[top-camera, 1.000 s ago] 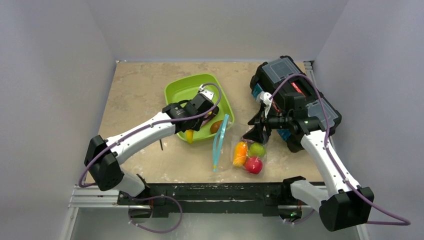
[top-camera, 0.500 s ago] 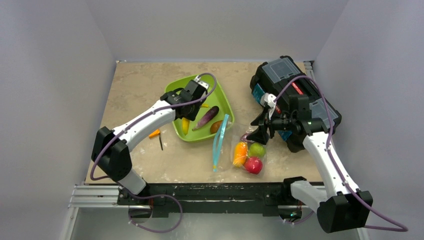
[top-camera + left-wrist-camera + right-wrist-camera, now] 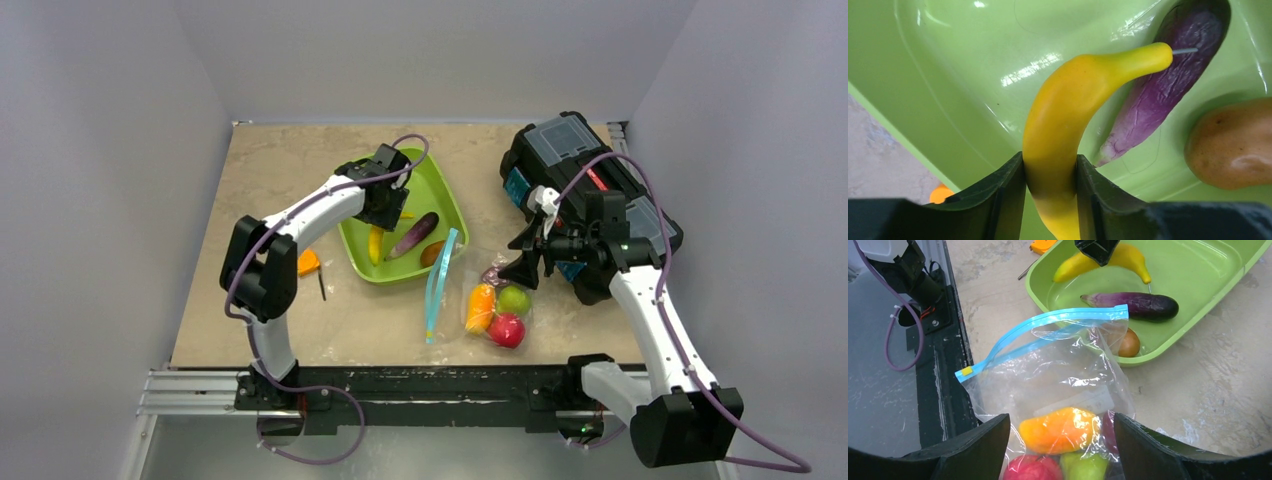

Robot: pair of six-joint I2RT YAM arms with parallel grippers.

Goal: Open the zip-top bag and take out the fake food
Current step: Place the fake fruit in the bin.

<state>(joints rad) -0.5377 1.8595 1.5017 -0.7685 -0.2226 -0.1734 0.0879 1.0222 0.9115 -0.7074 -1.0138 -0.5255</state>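
Near edge of the table [image 3: 280, 170], right of the middle: a clear bag [image 3: 1058, 375] lies flat, with a red apple [image 3: 507, 330], an orange piece [image 3: 481, 307] and a green pear [image 3: 514, 299] bunched at its right end. Its blue zip strip [image 3: 1048, 322] faces left, and the lips appear parted. The right gripper [image 3: 1060, 445] hangs over the fruit end, jaws wide; contact with the plastic cannot be told. Just left of the strip and farther back sits a green tray [image 3: 432, 188] holding a brown piece [image 3: 433, 254], a purple eggplant [image 3: 413, 236] and a yellow banana [image 3: 1073, 95]. The left gripper [image 3: 1050, 172] stands narrow, a finger against each side of the banana. Left of the tray lies a small orange block [image 3: 308, 262]. Far right: a black toolbox [image 3: 560, 140]
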